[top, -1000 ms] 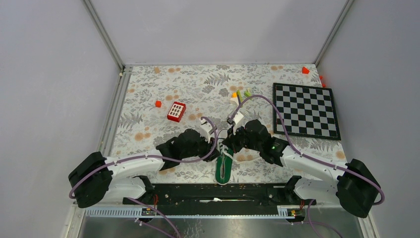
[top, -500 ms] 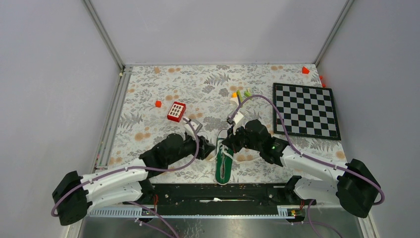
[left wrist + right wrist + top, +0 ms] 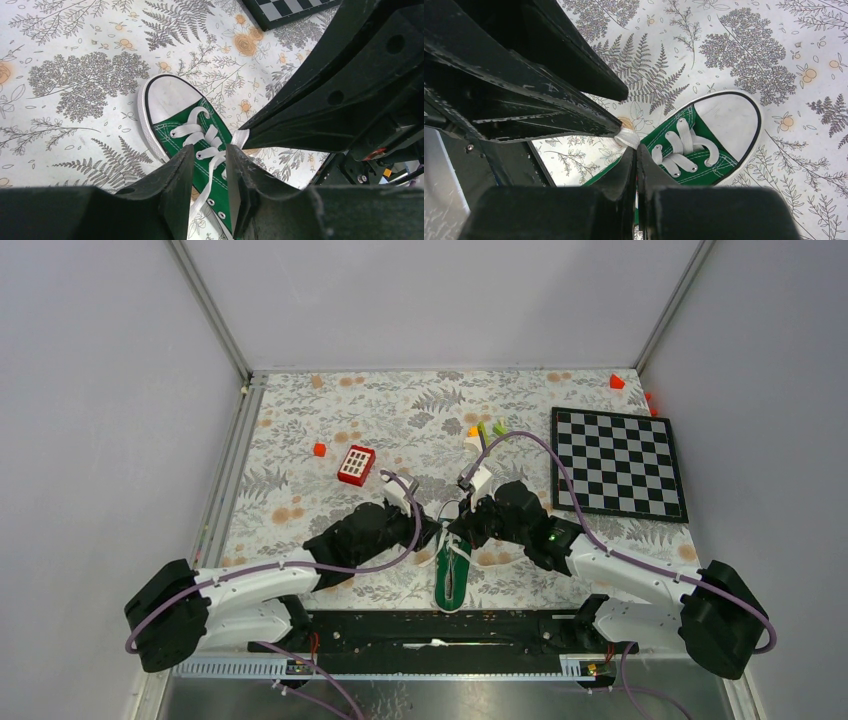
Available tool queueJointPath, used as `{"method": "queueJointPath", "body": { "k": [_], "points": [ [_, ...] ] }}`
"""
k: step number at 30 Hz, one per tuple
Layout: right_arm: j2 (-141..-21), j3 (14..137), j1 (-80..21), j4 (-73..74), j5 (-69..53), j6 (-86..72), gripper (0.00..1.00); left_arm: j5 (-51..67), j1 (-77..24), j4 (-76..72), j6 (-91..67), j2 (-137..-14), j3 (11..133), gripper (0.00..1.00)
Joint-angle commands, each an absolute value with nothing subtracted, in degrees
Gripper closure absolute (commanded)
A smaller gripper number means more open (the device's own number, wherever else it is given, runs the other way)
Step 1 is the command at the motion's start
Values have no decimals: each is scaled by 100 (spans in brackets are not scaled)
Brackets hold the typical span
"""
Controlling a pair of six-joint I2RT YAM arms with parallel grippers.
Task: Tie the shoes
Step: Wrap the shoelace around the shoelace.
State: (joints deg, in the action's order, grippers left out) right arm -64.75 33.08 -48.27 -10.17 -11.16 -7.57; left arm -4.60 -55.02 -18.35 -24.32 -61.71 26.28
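A: Where was the shoe [image 3: 452, 580] found?

B: It was seen lying on the table [image 3: 300, 440], between the two arms and close to their bases. The toe cap was turned toward the far side and the heel toward the near edge.

A: How was the left gripper [image 3: 210, 148] set?

B: Its fingers were held apart over the laced part. A lace [image 3: 200, 129] was seen running down through the gap, but whether it was touched could not be told.

A: And the right gripper [image 3: 635, 152]?

B: Its fingers were pressed together, just beside the left one's tips. A white lace end seemed to be pinched there, though the view was crowded by black parts.

A: What else was noted?

B: A chessboard [image 3: 618, 462] was laid to the right, well apart. A red-and-white block [image 3: 356, 465] was set left of centre, farther back.
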Motion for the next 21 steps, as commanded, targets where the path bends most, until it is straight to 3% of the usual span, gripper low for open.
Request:
{"method": "queueJointPath", "body": {
  "k": [1,11,15,21],
  "points": [
    [-6299,3355,-4808,-1220,-1134,-765,100,-308,-5511,-2548,-2528,-6318,2739,68],
    [-6288,3348,-4808,-1195,-1112,-785,100,-415,-5511,-2381,-2487,-5509,2229,65],
    [-6355,3374,-4811,-1258,-1146,-799,100,-463,-5513,-2392,-2271,-4926,1895,52],
    [-6491,3425,-4808,-1317,-1213,-806,100,251,-5511,-2516,-1894,-5254,1834,44]
  ]
}}
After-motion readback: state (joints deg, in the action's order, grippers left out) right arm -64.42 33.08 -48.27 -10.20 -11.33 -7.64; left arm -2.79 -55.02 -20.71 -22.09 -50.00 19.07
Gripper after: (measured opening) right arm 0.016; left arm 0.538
